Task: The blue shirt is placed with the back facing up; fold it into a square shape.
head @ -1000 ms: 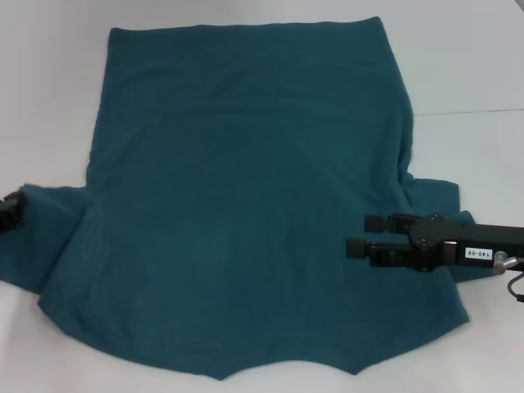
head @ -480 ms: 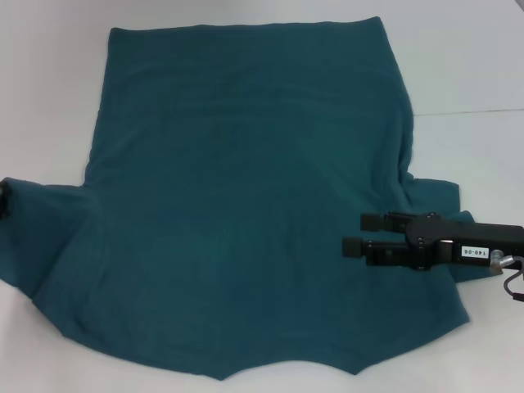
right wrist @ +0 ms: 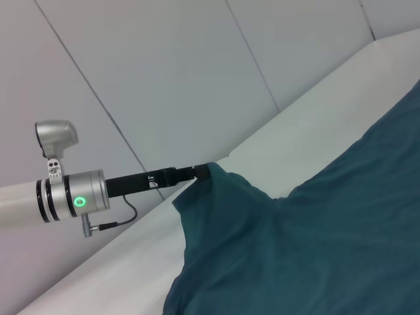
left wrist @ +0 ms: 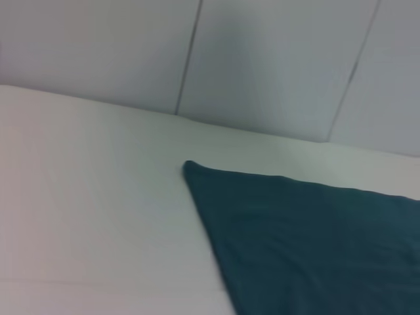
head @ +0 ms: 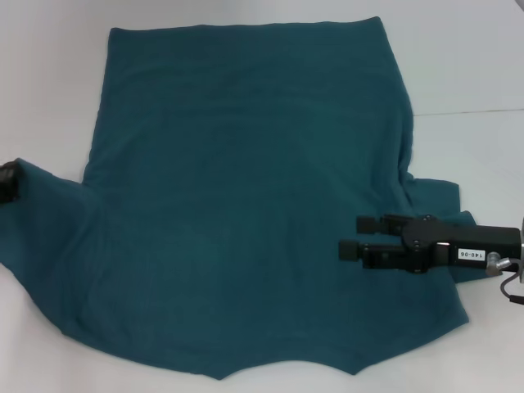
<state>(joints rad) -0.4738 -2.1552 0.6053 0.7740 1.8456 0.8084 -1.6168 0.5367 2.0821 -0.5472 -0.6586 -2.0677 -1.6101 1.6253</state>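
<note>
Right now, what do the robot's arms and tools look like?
The right tool is black, with two blocky parallel fingers, a white number label and a silver plug with a cable. The left tool is thin and black on a silver wrist with a green ring light, a cable and a grey knob.

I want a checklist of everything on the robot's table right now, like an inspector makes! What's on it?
Surface: white table, bare around the cloth.
Job's thing: blue shirt, spread out flat, left sleeve lifted up off the table.
Clutter: nothing seen.
Claws: left claw at the table's left edge, shut on the sleeve; right claw over the shirt's right side, fingers apart, holding nothing.
Cables: thin black cable by the right wrist.
Surroundings: pale panelled wall behind the table.
</note>
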